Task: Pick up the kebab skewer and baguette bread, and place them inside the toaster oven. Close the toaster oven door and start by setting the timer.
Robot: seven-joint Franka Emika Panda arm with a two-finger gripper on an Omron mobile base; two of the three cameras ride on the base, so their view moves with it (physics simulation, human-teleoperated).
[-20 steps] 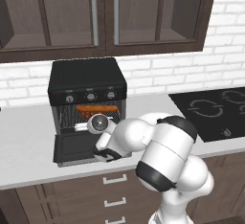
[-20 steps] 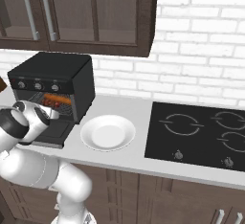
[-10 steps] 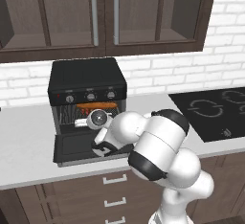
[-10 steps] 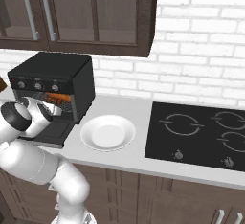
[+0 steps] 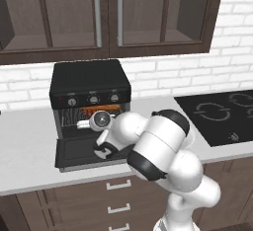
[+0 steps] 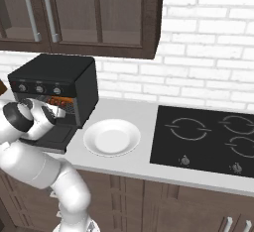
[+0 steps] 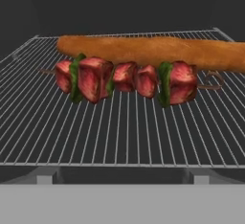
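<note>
Right now the toaster oven (image 5: 90, 84) sits on the grey counter (image 5: 24, 146) left of centre in the left base view, with its toaster oven door (image 5: 81, 152) dropped flat toward the front edge. The white arm reaches across the lower right of that frame, and the gripper (image 5: 81, 125) sits at the mouth of the oven, just above the lowered door. Its jaws are spread wide and hold nothing. Through the hand view, the wire rack (image 7: 119, 137) fills the middle of the frame, and the kebab skewer (image 7: 125, 79) lies across it at centre, red meat chunks with green bits between them, its thin stick ending in a small loop at the right. Just behind it, toward the upper part of the frame, the baguette bread (image 7: 158, 50) lies along the rack, running from upper left to the right edge, close to the skewer and roughly parallel. Both lie ahead of the fingers, apart from them. From the right base view, the oven stands at the left, an empty white plate (image 6: 111, 137) rests on the counter just right of it, and a black cooktop (image 6: 208, 139) lies further right.
</note>
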